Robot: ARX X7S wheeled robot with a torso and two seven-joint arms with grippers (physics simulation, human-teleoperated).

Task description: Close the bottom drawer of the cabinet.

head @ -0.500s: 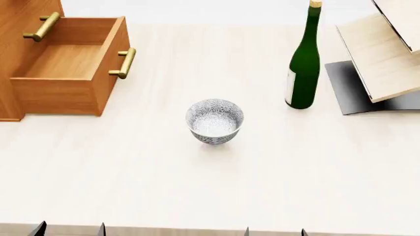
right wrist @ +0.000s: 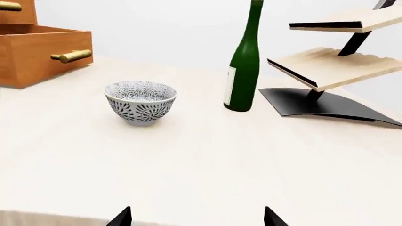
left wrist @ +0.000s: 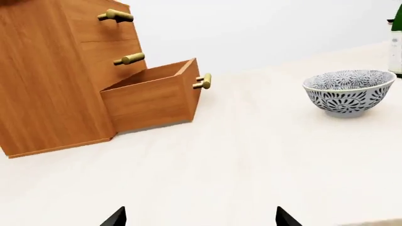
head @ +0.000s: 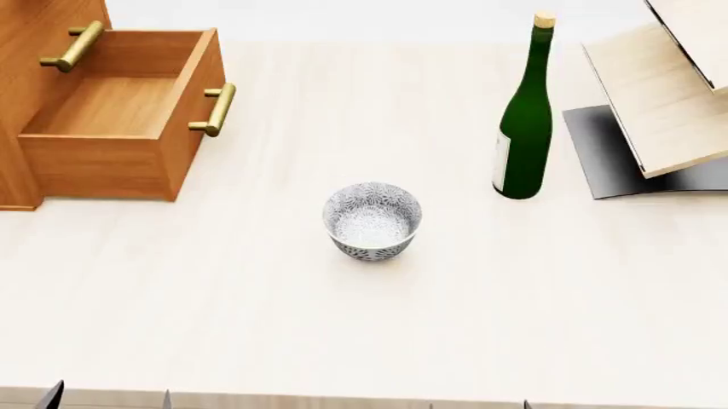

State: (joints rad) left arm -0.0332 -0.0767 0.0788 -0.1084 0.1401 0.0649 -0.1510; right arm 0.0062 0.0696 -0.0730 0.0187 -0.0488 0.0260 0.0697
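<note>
Left gripper (left wrist: 201, 219) spread, empty | right gripper (right wrist: 197, 217) likewise | bottom drawer (head: 119, 128) (untouched) pulled out

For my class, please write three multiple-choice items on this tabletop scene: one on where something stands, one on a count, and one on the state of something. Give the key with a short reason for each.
1. In the head view, the patterned bowl stands:
A. inside the bottom drawer
B. on the open table between the cabinet and the green bottle
C. on the wooden rack

2. How many brass bar handles show on the cabinet in the left wrist view?
A. one
B. three
C. five

3. The bottom drawer is:
A. pulled out, empty inside
B. pushed fully shut
C. lifted out and lying on the table

Key: B, since the bowl sits on bare table with the green bottle further right; B, as three handles are stacked on the front; A, as the drawer juts out and its bare floor shows.
</note>
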